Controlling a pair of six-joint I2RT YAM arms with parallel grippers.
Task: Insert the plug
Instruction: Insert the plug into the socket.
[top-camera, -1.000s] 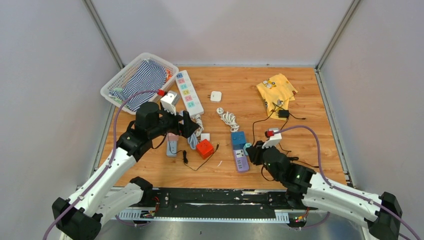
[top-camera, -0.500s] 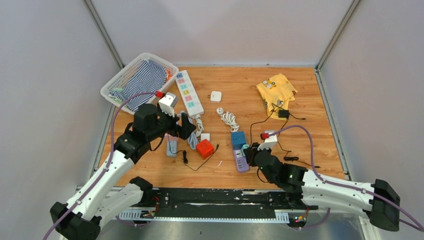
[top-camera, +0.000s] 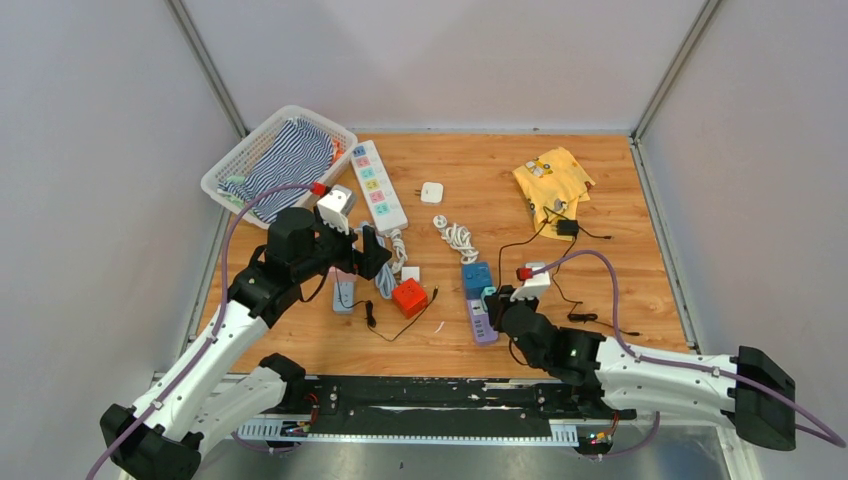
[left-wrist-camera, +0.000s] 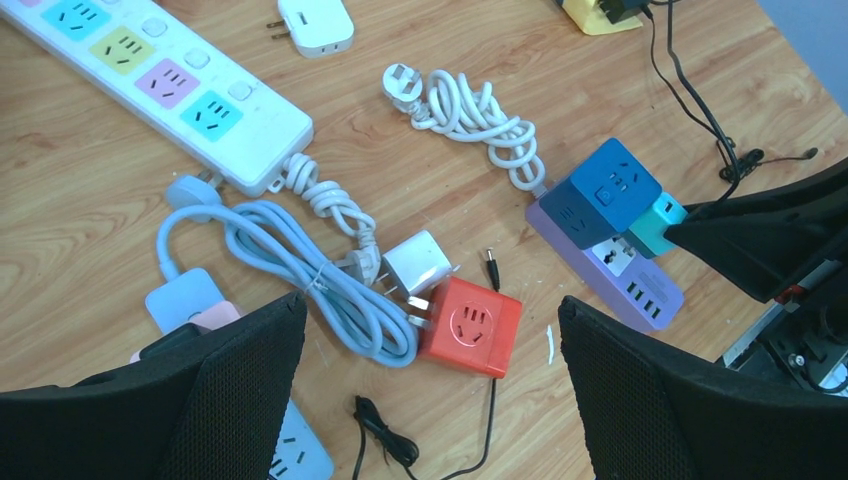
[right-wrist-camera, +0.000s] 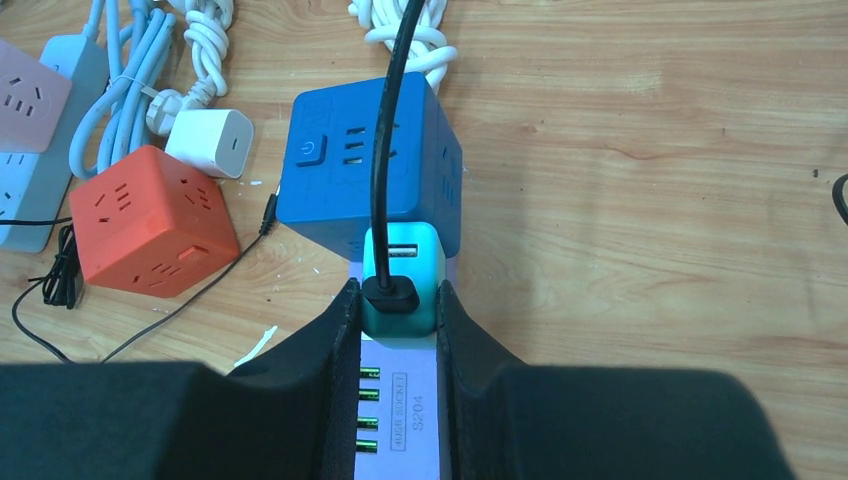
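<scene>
The right claw (right-wrist-camera: 396, 296) pinches the teal plug (right-wrist-camera: 400, 258) over the purple power strip's (right-wrist-camera: 398, 405) far end, the strip running lengthwise beneath it.

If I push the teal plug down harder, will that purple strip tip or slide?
Tipping looks unlikely: the purple strip lies long and flat on the wooden table. A sideways push could well slide it, since it looks like light plastic on smooth wood. The black cable from the teal plug in the right pincer curves loosely, so it probably won't drag.
</scene>
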